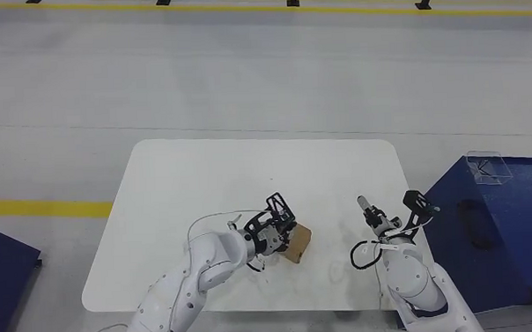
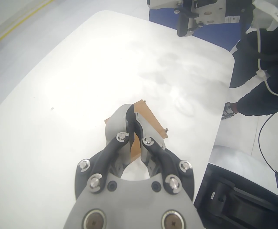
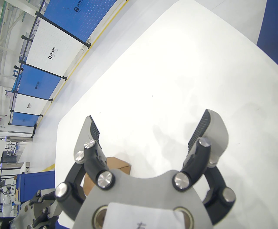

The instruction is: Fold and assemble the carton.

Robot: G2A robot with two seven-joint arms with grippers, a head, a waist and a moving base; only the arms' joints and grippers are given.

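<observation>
Carton, small and made of brown cardboard, sits toward the robot's edge of the white table, roughly midway along it, and we find it under the left gripper's closed fingers, not held by them. From the left wrist camera we see that gripper's two ribbed pads drawn together with nothing to be seen between them. The carton lies behind the fingers and shows through the gap and past the fingertips, while a second bit of cardboard peeks out from behind one finger. We cannot tell whether the carton's underside rests on the table or is just off it. The right gripper hangs over bare tabletop toward the table's right side, well apart from the carton, its fingers spread wide with nothing between them. From the right wrist camera we see the carton behind one of those fingers, a folded corner seam showing on its face, with the left gripper just beside it. A dark-blue bin stands just off the table's right edge, and a yellow line runs across the pale floor to the left.
</observation>
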